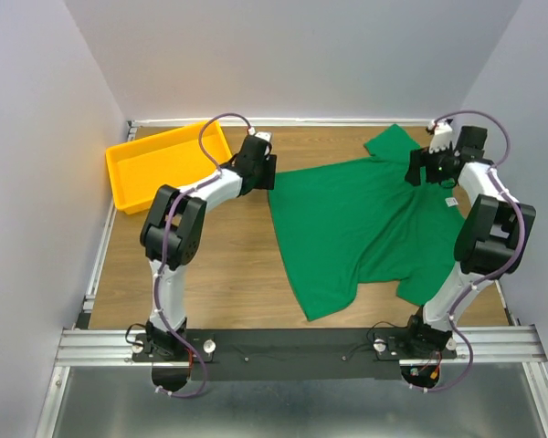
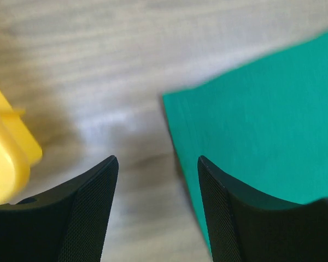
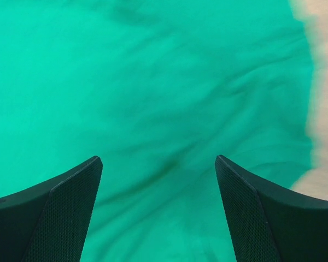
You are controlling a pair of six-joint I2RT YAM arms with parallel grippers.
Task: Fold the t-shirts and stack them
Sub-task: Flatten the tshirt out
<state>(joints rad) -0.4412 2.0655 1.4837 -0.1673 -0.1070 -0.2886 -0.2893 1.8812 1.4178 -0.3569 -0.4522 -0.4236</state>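
One green t-shirt (image 1: 365,219) lies spread: likely soft, light, floppy, best pinched at a hem corner. Left gripper (image 2: 157,159) and right gripper (image 3: 158,159) gape empty.

The worktop (image 1: 228,265) had a light brown wood-grain surface. Three plain, pale walls enclosed it: a left wall (image 1: 36,137), a back wall (image 1: 292,55) and a right wall (image 1: 539,119). A white strip (image 1: 301,121) ran along the far edge of the worktop, at the foot of the back wall. A slotted aluminium rail (image 1: 100,345) spanned the near edge. A narrower aluminium profile (image 1: 96,251) followed the left edge. Below the rail lay a dull grey metal sheet (image 1: 292,406). Lighting was even and diffuse, with soft shadows.
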